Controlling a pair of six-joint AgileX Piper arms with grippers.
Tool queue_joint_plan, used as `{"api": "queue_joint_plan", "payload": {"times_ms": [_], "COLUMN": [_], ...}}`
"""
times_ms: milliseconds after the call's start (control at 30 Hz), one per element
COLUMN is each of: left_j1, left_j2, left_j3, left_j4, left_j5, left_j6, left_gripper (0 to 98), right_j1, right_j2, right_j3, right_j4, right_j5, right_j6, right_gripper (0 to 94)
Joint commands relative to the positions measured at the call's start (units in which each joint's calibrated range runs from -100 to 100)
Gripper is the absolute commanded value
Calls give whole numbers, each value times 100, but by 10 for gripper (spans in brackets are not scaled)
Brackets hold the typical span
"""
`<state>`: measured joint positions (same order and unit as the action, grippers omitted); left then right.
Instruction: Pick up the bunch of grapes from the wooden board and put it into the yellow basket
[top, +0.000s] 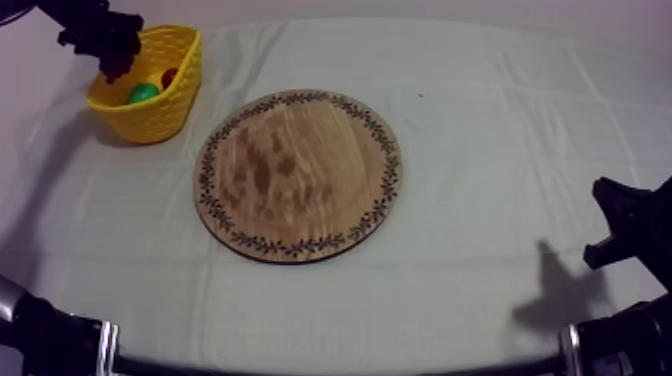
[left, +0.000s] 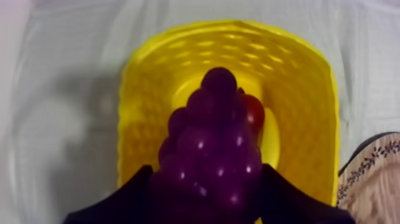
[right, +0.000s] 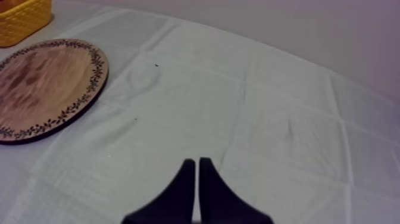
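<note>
1. Far left: left gripper hangs over the yellow basket, clamped on the bunch of grapes across its wide middle. It looks light, glossy and knobbly, so it could slip.
2. Centre: wooden board lies bare.
3. Right: right gripper rests, fingers together.

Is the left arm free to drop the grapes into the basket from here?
Likely yes: the left gripper, shut on the grapes, hangs over the basket, with nothing between them. A small red fruit lies inside, but room seems left.
</note>
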<state>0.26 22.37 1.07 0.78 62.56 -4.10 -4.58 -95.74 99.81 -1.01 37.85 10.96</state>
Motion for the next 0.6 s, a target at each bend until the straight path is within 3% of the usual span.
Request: {"api": "queue_joint_plan", "payload": {"times_ms": [0,67,267,400,567], "left_j1": [-7,-11,-52,-89,-97], "left_j2": [123,208,326,217,-322], "left_j3": [13,5,-25,-28,138], "left_j4": [56,96,122,68,-110], "left_j5": [-61,-117,-202,-524,-733], "left_j6": [-89,-163,-424,-357,-119], "left_gripper": [419,469,855,931,935], "right_j1": [-2,-2,-2,-2,-2], "right_j2": [-1,-1,-1,-1,-1], "right_j3": [-3,-3,-3,-3,-3], "right_j4": [1,1,1,1,1], "right_j5": [-3,-3,-3,-3,-3], "right_j6": [-4,-1,-4,-3,-4], "right_gripper": [4,4,4,4,4]}}
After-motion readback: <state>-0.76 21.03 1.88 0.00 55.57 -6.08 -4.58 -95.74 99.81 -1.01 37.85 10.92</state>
